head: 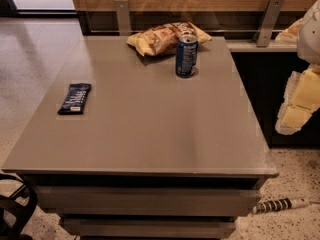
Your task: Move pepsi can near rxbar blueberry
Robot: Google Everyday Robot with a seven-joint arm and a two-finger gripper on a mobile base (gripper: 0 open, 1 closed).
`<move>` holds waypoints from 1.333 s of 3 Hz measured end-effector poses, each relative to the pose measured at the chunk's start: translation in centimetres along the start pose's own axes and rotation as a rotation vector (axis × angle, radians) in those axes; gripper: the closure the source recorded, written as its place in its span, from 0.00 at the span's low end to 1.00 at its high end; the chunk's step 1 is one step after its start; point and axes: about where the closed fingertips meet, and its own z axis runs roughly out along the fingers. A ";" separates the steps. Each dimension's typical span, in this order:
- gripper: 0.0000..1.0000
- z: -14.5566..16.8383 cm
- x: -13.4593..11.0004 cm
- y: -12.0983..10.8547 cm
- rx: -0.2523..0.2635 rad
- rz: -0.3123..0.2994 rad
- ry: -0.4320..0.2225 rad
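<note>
Grey laminate bench [150, 134], drawer fronts below, standing on speckled terrazzo floor; wood-panelled wall with two metal brackets along the far side.

Contents of bench, counted:
- pepsi can [186, 55], one. Upright, far part of the bench, right of centre. Blue, silver top.
- rxbar blueberry [75, 98], one. Flat, dark wrapper with white lettering, lying near the left edge, about mid-depth. Well apart from the can.
- chip bag [162, 38], one. Yellow-brown, crumpled, at the far edge, just behind and left of the can; whether bag and can touch cannot be told.

Off the bench:
- hand [294, 115], one. Pale cream and white, hanging at the right margin of the view, beyond the bench's right edge and clear of every item. It holds nothing; whether it is wide or narrow cannot be told.
- power strip [280, 204], one, on the floor near the right corner.
- black object [15, 209], one, partly cut off at the near left; kind not determinable.

Step in hand, as judged: the opening one. The can stands ungrasped at its far-right place, and the reach to it is not begun.

Next move, as judged: bring the hand leftward and farther over the bench to the can, and close on its body without snagging the chip bag behind it. After that comes a carry to the near left, with the can set down upright just beside the bar, not on it.
</note>
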 end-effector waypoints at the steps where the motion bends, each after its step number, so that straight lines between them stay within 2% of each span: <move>1: 0.00 0.0 0.0 0.0 0.000 0.000 0.000; 2: 0.00 0.7 -0.1 -1.4 0.018 0.014 -0.062; 3: 0.00 2.4 0.6 -4.1 0.045 0.048 -0.183; 4: 0.00 6.0 -0.1 -9.9 0.070 0.106 -0.348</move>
